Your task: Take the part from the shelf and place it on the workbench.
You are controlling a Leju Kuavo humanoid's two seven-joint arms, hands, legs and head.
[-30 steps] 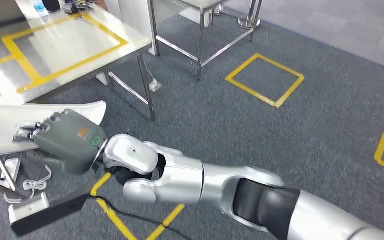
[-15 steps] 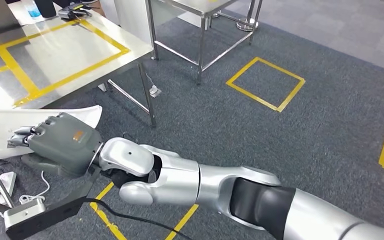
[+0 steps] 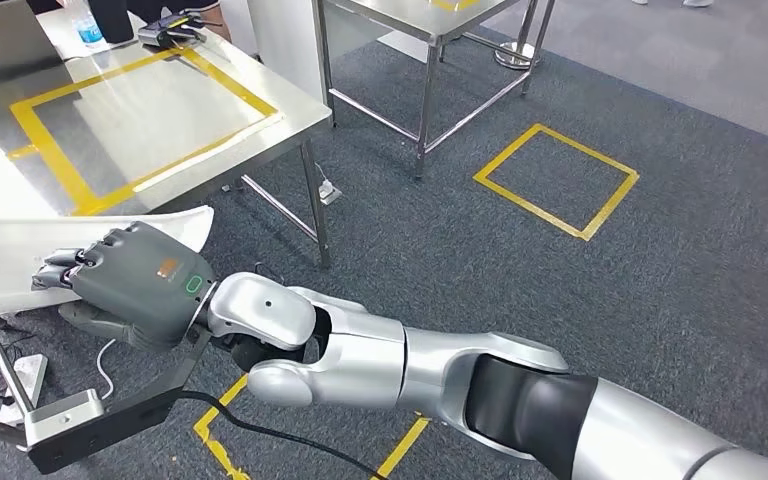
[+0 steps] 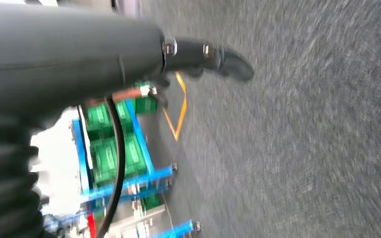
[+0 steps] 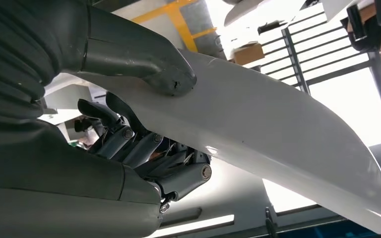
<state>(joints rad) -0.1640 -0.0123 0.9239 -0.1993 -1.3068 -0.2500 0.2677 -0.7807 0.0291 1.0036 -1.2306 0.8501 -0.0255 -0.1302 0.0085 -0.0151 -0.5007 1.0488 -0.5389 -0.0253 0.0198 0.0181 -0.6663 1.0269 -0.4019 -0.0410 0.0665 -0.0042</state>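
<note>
Floor: dark grey carpet (image 3: 600,300), lighter grey at the top right, marked with yellow tape squares; one full square (image 3: 557,180) at 1 o'clock of the head view, parts of two more at 6 o'clock and at the 3 o'clock edge.

Workbench (image 3: 140,110): one steel-topped table at 10–11 o'clock, one yellow tape rectangle on its top, thin metal legs. A water bottle (image 3: 87,30) and some dark objects sit at its far end. A second steel frame table (image 3: 430,60) stands at 12 o'clock, well apart from the first.

Part (image 3: 20,265): one long white curved panel, at 9 o'clock, running off the picture's edge, its tip just below the workbench's near edge. Right hand (image 3: 125,280) grips it: in the right wrist view the thumb (image 5: 168,74) presses one face of the panel (image 5: 278,134) and the dark fingers (image 5: 144,148) curl against the other.

Left hand (image 4: 213,57): seen over carpet, blurred; cannot tell whether it is open or closed. A blue rack with green bins (image 4: 119,153) is beyond it.

Cables and a small white block (image 3: 20,370) lie on the floor at 8 o'clock.
</note>
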